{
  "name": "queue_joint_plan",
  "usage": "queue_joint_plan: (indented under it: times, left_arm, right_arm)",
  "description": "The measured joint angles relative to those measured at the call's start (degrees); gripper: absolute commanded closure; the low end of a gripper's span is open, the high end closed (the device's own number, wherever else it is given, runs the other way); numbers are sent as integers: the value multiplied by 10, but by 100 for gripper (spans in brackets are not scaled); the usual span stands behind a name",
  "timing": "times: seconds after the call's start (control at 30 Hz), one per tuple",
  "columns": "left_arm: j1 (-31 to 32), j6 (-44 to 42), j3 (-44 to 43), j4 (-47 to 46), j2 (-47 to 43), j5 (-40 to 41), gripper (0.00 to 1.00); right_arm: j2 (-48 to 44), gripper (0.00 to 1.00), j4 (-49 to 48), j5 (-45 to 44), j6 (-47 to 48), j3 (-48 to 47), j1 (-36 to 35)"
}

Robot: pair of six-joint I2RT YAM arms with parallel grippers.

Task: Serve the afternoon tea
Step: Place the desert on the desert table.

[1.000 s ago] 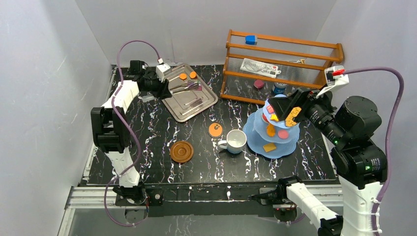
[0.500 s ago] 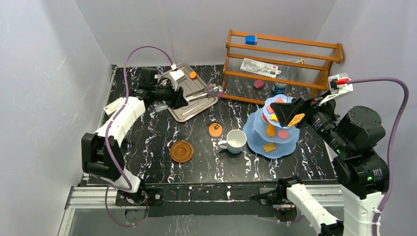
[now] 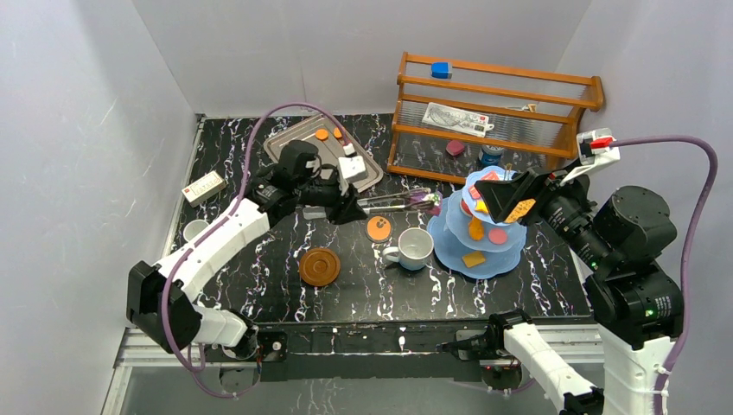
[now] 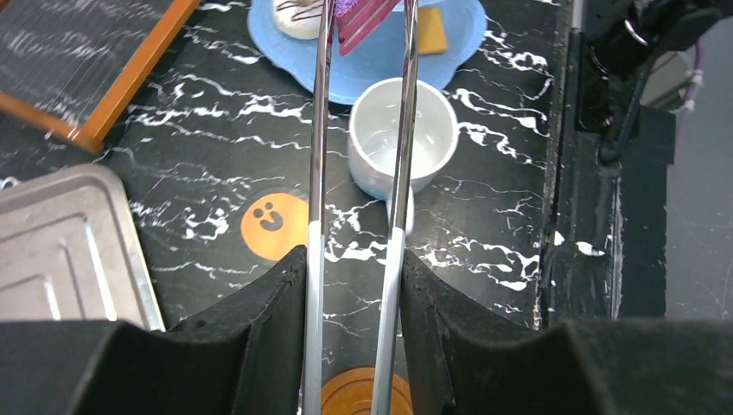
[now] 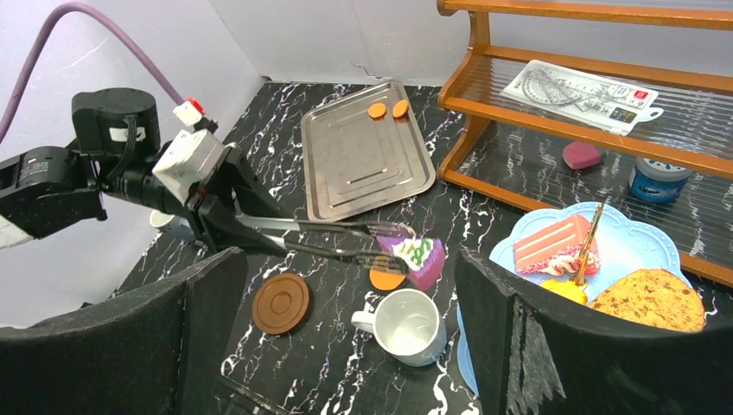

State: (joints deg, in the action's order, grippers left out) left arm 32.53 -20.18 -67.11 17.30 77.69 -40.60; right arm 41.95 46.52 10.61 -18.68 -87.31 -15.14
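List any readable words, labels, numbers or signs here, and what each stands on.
No words or numbers can be read.
Smiley face, no letters: on the flat round orange cookie.
Print on the white plastic packet at the back: too small to read.
Red marks on the white rectangular tag: blurred.

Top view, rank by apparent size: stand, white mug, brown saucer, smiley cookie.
1. stand, clearly largest.
2. white mug and brown saucer: look about alike, so I won't rank them.
3. smiley cookie, smallest.
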Motion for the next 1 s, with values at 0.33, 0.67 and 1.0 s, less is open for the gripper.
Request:
queue_joint_plan:
  times: [0.33, 0.67, 1.0]
  left_arm:
    - [146, -21, -8, 16, 16, 79, 100]
    - [299, 46, -30, 9, 107, 225, 100]
    - [336, 106, -33, -30, 150, 331, 100]
  right_arm:
    - [4, 1, 0, -4, 0, -2, 0]
    - [13, 1, -4, -13, 0, -21, 0]
    - [13, 1, -13, -13, 1, -22, 0]
